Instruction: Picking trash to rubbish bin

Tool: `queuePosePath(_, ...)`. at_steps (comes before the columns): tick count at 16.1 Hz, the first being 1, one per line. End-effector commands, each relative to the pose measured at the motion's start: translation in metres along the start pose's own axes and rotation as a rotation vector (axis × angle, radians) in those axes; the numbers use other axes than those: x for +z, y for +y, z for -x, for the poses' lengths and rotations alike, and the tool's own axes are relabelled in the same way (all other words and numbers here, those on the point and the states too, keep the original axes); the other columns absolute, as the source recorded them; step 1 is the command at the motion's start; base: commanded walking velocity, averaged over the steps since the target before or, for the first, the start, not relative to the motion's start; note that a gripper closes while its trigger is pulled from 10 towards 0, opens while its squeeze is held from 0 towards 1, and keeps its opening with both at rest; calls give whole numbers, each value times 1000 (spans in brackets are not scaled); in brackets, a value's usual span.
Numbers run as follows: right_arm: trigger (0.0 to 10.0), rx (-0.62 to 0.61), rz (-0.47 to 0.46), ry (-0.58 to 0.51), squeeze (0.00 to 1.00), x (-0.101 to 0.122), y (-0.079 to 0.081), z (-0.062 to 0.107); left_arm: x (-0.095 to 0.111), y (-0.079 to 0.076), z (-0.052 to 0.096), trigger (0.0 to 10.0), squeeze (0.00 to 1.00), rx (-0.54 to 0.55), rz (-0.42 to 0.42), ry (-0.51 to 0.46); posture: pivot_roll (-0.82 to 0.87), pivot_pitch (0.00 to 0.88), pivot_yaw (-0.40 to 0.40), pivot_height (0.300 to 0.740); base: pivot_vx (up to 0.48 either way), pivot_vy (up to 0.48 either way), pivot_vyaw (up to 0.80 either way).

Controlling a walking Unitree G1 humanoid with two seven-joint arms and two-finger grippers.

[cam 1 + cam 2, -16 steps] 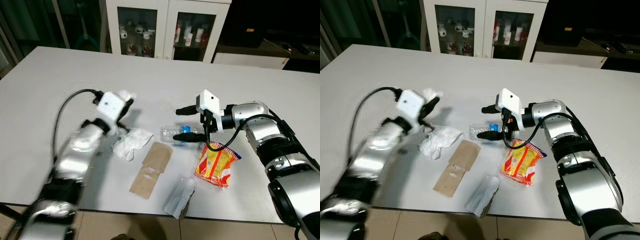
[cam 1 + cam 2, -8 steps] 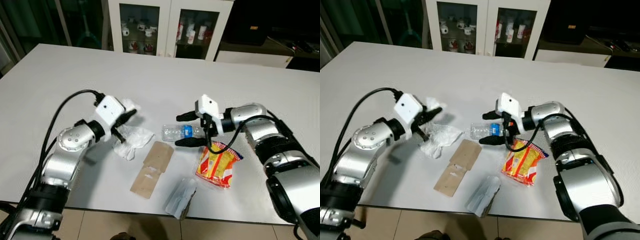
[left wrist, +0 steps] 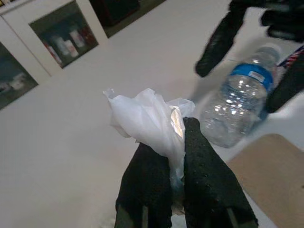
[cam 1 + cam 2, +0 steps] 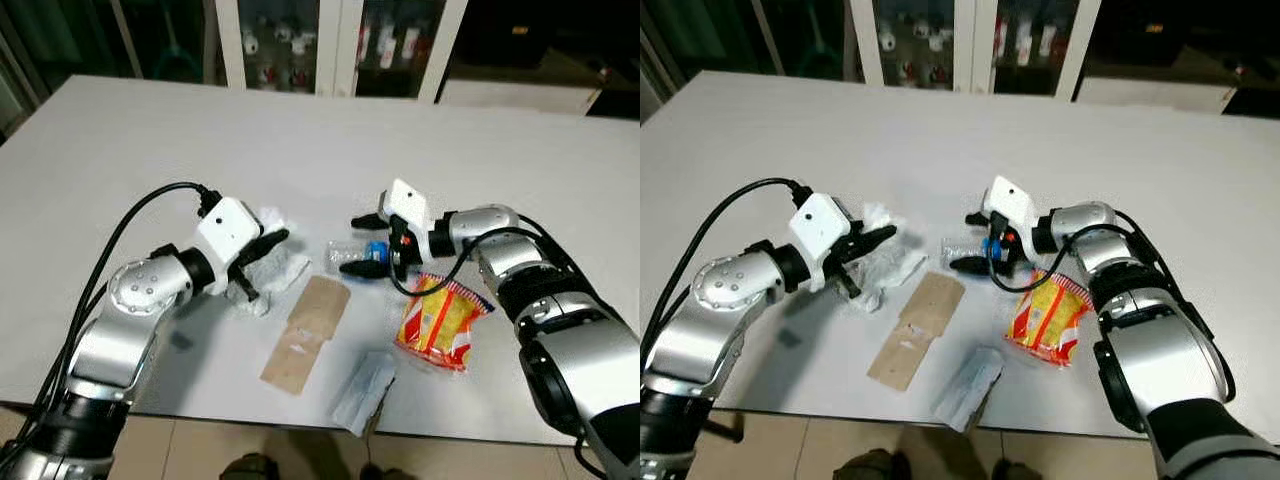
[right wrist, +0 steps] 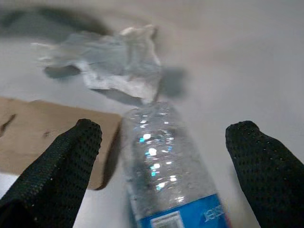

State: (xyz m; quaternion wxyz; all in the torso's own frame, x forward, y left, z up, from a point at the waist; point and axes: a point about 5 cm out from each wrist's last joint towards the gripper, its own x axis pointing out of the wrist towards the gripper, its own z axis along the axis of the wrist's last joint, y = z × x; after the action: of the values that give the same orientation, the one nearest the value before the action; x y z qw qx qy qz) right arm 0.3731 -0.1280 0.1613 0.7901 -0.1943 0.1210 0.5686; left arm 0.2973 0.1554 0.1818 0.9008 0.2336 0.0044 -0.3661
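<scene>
Trash is lying scattered on the white desk (image 4: 120, 130) in front of you, five pieces in all: one crumpled white tissue (image 4: 270, 262), one clear plastic bottle (image 4: 352, 252) with a blue label, one brown cardboard piece (image 4: 306, 332), one red-and-yellow snack bag (image 4: 437, 322), and one pale wrapper (image 4: 362, 390) near the desk's front edge, possibly plastic, though it is too small to tell. Your left claw (image 3: 175, 156) is pinching the tissue, its fingers pressed together on a fold. Your right claw (image 5: 161, 142) is hanging spread wide, one finger on each side of the bottle, which is lying on its side.
</scene>
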Motion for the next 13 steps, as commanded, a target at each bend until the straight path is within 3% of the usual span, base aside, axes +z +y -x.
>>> queuePosePath(1,10000,-43,30,10,0,6,-6,3,3,-5,1,10000,0,-26,-3,5,165,156,-25,740,0,0,0)
queuePosePath(2,10000,-65,35,19,0,6,-7,2,4,-6,4,10000,0,-28,-4,9,167,161,-24,740,0,0,0)
queuePosePath(3,10000,-76,21,26,1000,5,-8,2,5,-7,5,10000,0,-29,-4,12,170,164,-23,740,0,0,0)
queuePosePath(8,10000,-80,25,44,1000,7,-9,2,10,-10,12,10000,0,-34,1,30,190,177,-17,740,0,0,0)
queuePosePath(9,10000,-63,22,66,0,3,-7,0,12,-9,13,10000,0,-34,-2,33,194,179,-16,740,0,0,0)
queuePosePath(13,10000,-26,4,111,0,-9,1,-4,15,-10,14,10000,0,-40,-4,43,198,179,-8,740,0,0,0)
